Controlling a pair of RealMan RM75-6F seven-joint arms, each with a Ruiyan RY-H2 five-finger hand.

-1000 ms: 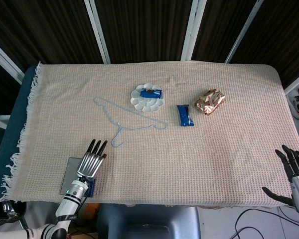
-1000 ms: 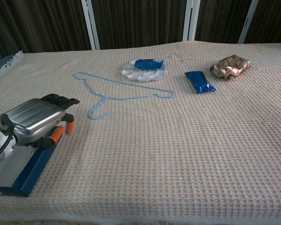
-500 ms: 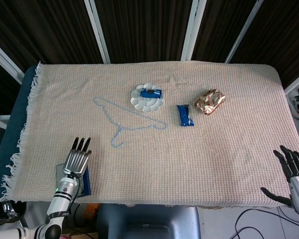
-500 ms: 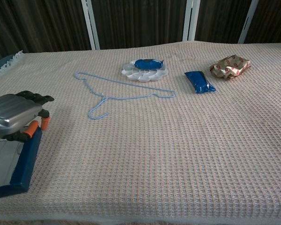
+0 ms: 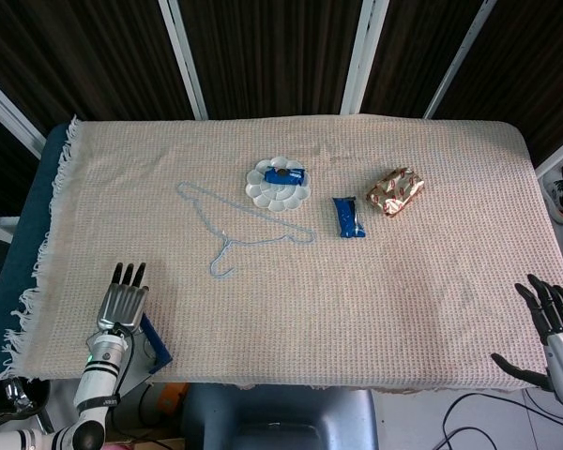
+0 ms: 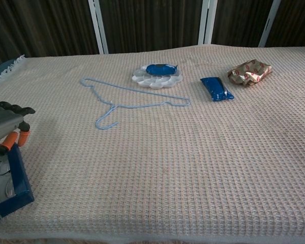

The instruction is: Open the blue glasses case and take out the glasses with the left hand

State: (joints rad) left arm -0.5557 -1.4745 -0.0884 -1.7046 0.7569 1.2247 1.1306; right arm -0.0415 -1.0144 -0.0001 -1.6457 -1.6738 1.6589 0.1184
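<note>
Blue glasses case (image 5: 156, 342) lies open at the lower left of the frame, at the desk (image 5: 291, 309) edge, just beside the left hand (image 5: 120, 305), whose fingers hang over it gripping its rim, while the right hand (image 5: 554, 328) waits spread and empty at lower right.

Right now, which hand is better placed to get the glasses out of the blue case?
Left. The left hand is right at the blue glasses case at the table's near-left corner. The right hand hangs open past the far right edge, across the whole table.
</note>
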